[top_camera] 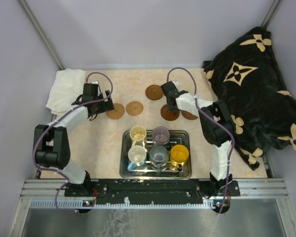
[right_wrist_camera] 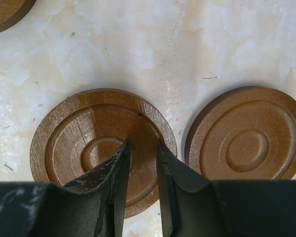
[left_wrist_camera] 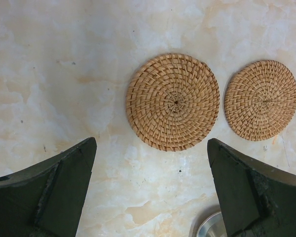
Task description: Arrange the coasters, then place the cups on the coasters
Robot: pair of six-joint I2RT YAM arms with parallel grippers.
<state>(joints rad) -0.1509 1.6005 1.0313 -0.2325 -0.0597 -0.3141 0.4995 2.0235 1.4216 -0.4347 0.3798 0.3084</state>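
Left tool [left_wrist_camera: 152,145] spread wide above round spiral-woven rattan coaster [left_wrist_camera: 172,101] on marbled worktop [left_wrist_camera: 49,74]. Right tool [right_wrist_camera: 143,148] almost pressed together, empty, over ring-grooved dark wooden coaster [right_wrist_camera: 71,143].

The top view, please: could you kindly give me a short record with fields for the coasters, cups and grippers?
woven coasters: two, side by side on the table
wooden coasters: three, further right on the table
cups: five, all in the metal tray, none on a coaster
left gripper: open, above the table beside the woven pair
right gripper: jaws nearly shut, tips over one wooden coaster
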